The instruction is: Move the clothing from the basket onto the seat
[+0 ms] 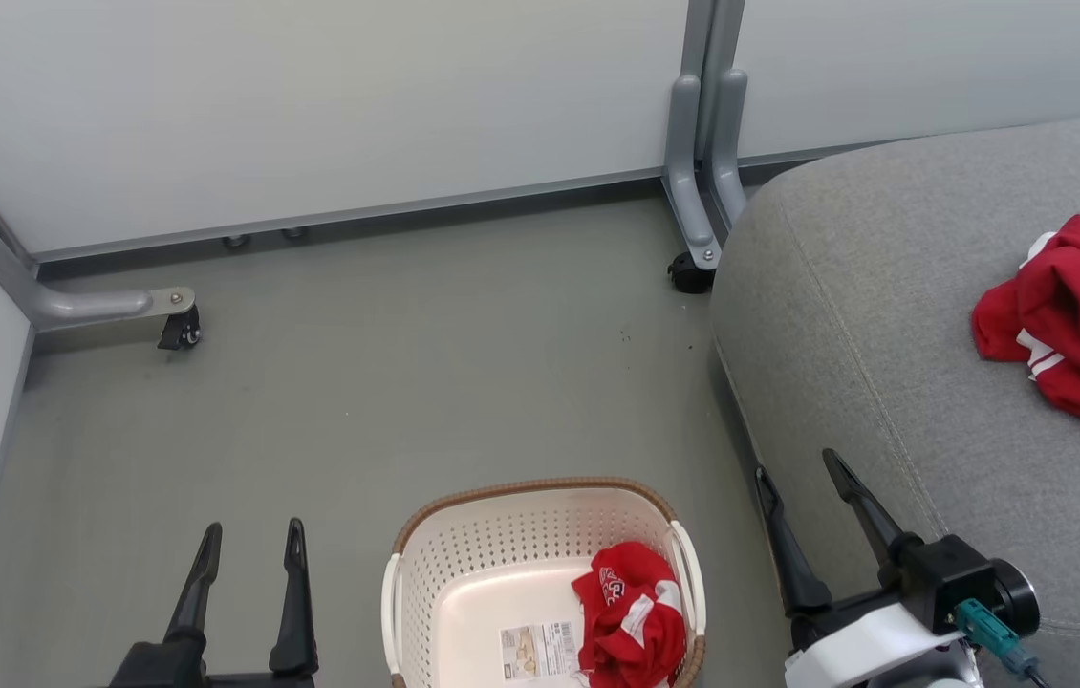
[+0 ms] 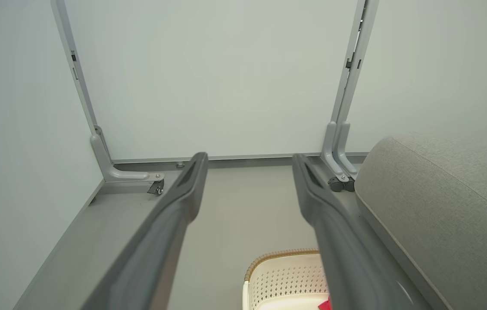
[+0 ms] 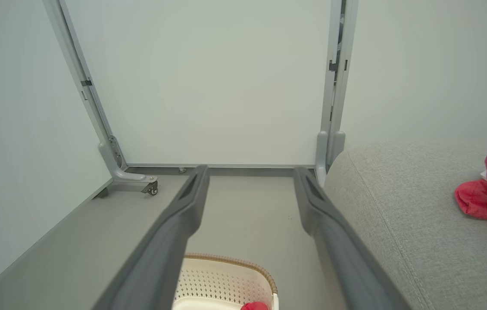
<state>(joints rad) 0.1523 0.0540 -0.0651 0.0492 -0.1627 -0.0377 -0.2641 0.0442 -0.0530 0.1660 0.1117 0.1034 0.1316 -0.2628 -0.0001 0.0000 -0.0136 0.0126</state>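
The cream perforated basket (image 1: 464, 583) with a brown rim stands on the floor at the bottom centre. One red and white garment (image 1: 631, 616) lies crumpled in its right side. A second red garment (image 1: 1075, 320) rests on the grey seat (image 1: 884, 334) at the right. My left gripper (image 1: 250, 533) is open at the lower left, left of the basket, holding nothing. My right gripper (image 1: 798, 465) is open at the lower right, over the seat's front-left edge, empty as well. The wrist views show the basket rim (image 2: 278, 256) (image 3: 230, 260) and the seat (image 2: 441, 206) (image 3: 398, 224).
Pale partition panels (image 1: 311, 115) close off the back and left. Their grey feet with castors (image 1: 179, 330) (image 1: 690, 272) stand on the grey floor (image 1: 406, 363). A label sticker (image 1: 538, 650) lies on the basket's base.
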